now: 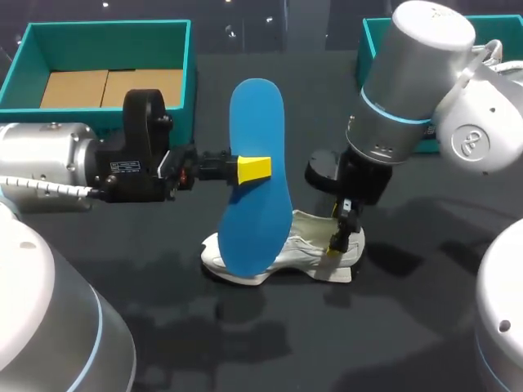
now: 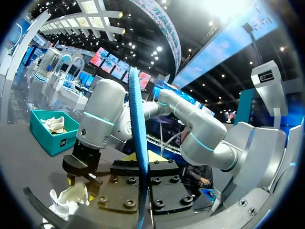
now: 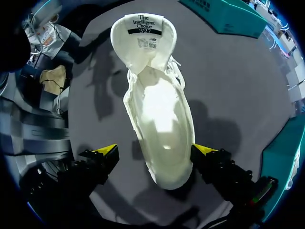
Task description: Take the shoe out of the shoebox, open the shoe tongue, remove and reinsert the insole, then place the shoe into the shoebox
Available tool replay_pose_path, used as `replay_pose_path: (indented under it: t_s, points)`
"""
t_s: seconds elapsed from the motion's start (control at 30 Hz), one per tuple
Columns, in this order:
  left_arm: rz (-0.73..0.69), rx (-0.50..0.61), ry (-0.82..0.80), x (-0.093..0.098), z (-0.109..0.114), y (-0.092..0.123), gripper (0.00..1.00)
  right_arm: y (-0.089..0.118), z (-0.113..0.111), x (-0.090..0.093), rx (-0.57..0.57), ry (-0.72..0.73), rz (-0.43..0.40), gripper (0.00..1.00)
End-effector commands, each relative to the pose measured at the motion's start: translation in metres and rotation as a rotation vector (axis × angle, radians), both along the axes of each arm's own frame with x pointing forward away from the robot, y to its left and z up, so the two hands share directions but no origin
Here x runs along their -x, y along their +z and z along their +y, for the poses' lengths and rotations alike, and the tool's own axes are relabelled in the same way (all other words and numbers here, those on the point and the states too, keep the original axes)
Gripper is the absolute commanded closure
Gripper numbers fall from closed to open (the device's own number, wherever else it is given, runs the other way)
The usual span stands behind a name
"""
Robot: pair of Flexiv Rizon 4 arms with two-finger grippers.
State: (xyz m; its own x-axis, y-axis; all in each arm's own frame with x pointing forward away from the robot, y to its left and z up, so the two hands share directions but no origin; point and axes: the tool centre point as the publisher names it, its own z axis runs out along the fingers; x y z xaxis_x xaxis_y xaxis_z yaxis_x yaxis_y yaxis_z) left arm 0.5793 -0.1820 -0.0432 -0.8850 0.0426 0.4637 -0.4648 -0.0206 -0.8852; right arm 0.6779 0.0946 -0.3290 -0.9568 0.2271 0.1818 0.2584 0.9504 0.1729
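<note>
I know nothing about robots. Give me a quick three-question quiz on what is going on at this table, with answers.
1. True or false: the left pincer is shut on the blue insole.
2. Where does the white shoe lie? A in the air; B on the table; C in the left pincer.
3. Fill in: the right pincer has its fingers ___ on either side of the shoe's heel.
Key: 1 true; 2 B; 3 open.
</note>
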Motion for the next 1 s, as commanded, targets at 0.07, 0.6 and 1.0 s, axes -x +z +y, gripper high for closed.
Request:
replay_pose_path:
  t_s: [0.07, 0.6, 1.0]
  points:
    - [0.000, 0.002, 0.001, -0.001, -0.003, -0.001, 1.00, 0.005, 0.007, 0.001, 0.034, 0.000, -0.003, 0.00]
    - [0.000, 0.002, 0.001, -0.001, -0.003, -0.001, 1.00, 0.031, 0.022, -0.015, 0.087, 0.036, -0.044, 0.00]
    - [0.000, 0.002, 0.001, -0.001, -0.003, -0.001, 1.00, 0.023, 0.023, -0.029, 0.100, 0.038, -0.095, 0.00]
